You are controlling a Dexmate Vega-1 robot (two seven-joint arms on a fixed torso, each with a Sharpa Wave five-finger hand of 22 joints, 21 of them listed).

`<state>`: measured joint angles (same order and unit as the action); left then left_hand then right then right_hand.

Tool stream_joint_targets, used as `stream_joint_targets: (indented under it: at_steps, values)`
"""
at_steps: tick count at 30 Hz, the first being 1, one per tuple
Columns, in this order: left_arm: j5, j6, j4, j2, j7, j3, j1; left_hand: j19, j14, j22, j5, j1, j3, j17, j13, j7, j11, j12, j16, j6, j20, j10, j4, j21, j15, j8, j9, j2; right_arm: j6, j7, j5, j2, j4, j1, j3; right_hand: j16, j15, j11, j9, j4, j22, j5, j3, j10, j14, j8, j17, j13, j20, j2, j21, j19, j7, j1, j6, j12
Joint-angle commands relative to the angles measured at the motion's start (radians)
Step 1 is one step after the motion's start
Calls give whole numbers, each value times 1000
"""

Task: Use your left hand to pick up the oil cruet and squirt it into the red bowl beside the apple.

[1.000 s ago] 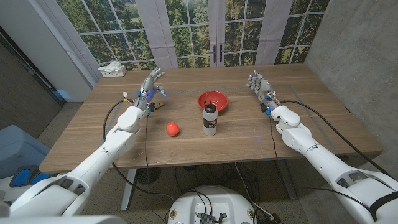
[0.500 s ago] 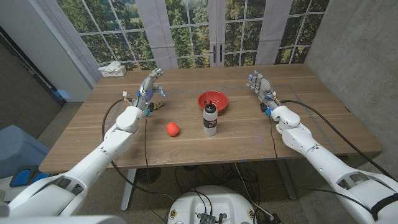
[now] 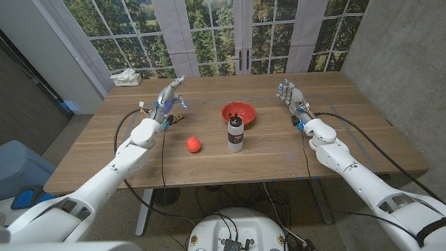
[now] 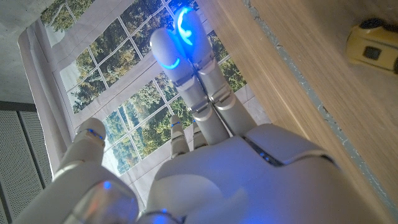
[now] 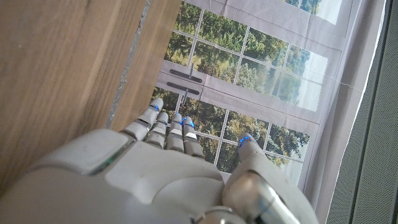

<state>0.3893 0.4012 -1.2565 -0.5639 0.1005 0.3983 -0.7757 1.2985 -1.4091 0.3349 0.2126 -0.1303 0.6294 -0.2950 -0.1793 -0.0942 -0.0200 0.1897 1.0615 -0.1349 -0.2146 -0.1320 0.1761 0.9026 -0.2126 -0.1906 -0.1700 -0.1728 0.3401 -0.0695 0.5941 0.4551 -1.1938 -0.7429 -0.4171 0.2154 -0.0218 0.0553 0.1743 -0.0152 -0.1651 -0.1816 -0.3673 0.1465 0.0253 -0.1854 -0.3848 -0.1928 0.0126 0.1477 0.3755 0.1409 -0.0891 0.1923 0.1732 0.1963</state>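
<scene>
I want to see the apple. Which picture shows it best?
The head view: the apple sits in plain sight on the table, beside the bottle. The two wrist views give no look at it, just hands, wood, windows and a yellow toy car.

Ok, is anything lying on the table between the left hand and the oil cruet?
In the head view, a small yellow toy car lies between the left hand and the oil cruet, close by the hand. The apple sits nearer the robot, off that line.
</scene>
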Motion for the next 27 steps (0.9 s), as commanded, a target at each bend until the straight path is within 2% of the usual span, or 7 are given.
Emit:
stream_joint_targets:
  at_steps: [1, 3, 6, 8, 17, 25, 27]
  values:
    - [-17, -29, -66, -20, 20, 5, -39, -2, 2, -1, -5, -16, -8, 6, -4, 39, 5, 2, 9, 55, -1, -3, -1, 9, 0, 17, -4, -5, 3, 10, -3, 7, -19, -13, 2, 10, -1, 2, 6, 3, -5, -2, 4, 10, 10, -7, 1, -3, 2, -8, -5, 8, -1, -5, 6, 4]
    - [-14, -30, -74, -22, 18, 5, -46, -4, 3, -5, -6, -21, -12, 10, -4, 66, 4, 1, 12, 93, -1, -3, -1, 9, 0, 22, -5, -6, 2, 7, 2, 8, -24, -17, 4, 10, -1, 3, 6, 3, -5, -2, 5, 9, 10, -7, 2, -3, 2, -8, -7, 8, -1, -6, 6, 4]
    - [-10, -34, -92, -25, 20, 3, -59, -7, 2, -8, -7, -26, -20, 18, -4, 142, 27, 1, 18, 143, -1, -8, -3, 13, -1, 20, -5, -5, 1, 9, 1, 12, -31, -21, 4, 10, -2, 1, 6, 3, -5, -2, 5, 9, 10, -7, 2, -3, 2, -8, -8, 9, -1, -7, 6, 4]
    - [-18, -39, -107, -30, 28, 4, -68, -7, 3, -11, -7, -28, -24, 22, -4, 173, 39, 1, 20, 162, -1, -9, -4, 15, -1, 19, -5, -4, 3, 13, -1, 12, -34, -25, 5, 10, -1, 1, 6, 3, -5, -2, 5, 8, 9, -7, 3, -3, 3, -8, -9, 9, -1, -7, 6, 3]
    - [-20, -54, -159, -44, 34, 1, -105, -11, 4, -17, -8, -35, -31, 28, -4, 201, 77, -3, 28, 223, -1, 1, -4, 17, -1, 22, -6, -4, 2, 20, 4, 19, -54, -43, 10, 10, -2, 4, 6, 3, -5, -3, 6, 9, 10, -7, 4, -3, 3, -8, -13, 10, -2, -9, 7, 3]
    - [-15, -79, -215, -65, 39, -6, -146, -15, 8, -23, -8, -41, -34, 37, -4, 220, 83, -2, 26, 239, -1, 2, -3, 16, -1, 17, -6, -3, 5, 29, 3, 28, -79, -63, 15, 10, -2, 4, 6, 4, -5, -3, 7, 7, 9, -6, 5, -3, 4, -8, -16, 12, -2, -10, 7, 3]
    - [-13, -83, -228, -68, 42, -9, -156, -15, 8, -25, -8, -45, -35, 40, -4, 226, 94, -2, 25, 245, -1, 3, -2, 17, -1, 16, -6, -2, 5, 36, -2, 31, -86, -68, 14, 10, -2, 3, 6, 4, -5, -3, 7, 7, 9, -6, 5, -3, 4, -8, -17, 12, -2, -10, 7, 2]
